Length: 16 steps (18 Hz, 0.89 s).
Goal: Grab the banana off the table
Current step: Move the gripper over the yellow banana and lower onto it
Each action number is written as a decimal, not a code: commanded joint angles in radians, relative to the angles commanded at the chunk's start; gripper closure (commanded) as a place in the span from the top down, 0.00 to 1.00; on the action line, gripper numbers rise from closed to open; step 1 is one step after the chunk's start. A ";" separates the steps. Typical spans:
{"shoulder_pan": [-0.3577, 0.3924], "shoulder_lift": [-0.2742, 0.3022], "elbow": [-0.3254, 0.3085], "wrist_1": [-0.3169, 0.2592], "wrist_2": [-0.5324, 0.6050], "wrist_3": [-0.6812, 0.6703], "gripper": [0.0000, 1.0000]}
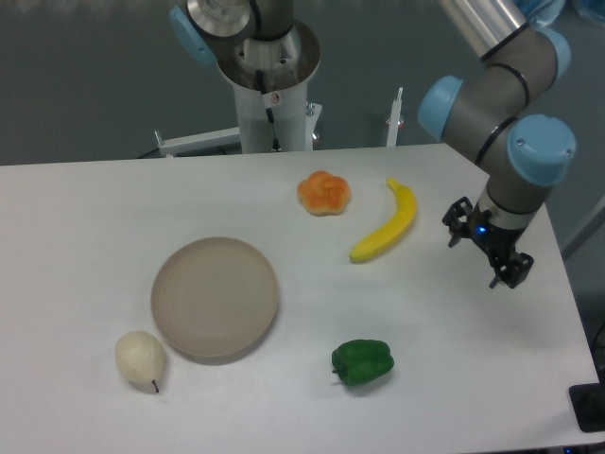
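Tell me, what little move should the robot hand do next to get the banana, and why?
Probably slide left until it is over the banana. The gripper is off to the banana's right, apart from it and holding nothing, so it likely has to line up above the yellow curve before going down. The banana lies alone on the table, with the orange fruit just beside it.

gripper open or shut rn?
Open: the gripper shows its two fingers spread apart, empty, right of the banana.
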 joint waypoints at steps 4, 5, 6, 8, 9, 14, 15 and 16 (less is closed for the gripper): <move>-0.011 0.043 -0.112 0.003 0.000 -0.014 1.00; -0.011 0.058 -0.141 0.011 0.002 -0.014 1.00; -0.012 0.066 -0.157 0.011 0.002 -0.014 1.00; -0.018 0.069 -0.172 0.012 0.002 -0.024 1.00; -0.034 0.071 -0.177 0.012 0.002 -0.050 1.00; -0.072 0.077 -0.236 0.060 0.006 -0.146 1.00; -0.081 0.072 -0.255 0.095 0.009 -0.146 1.00; -0.084 0.069 -0.275 0.133 0.011 -0.146 1.00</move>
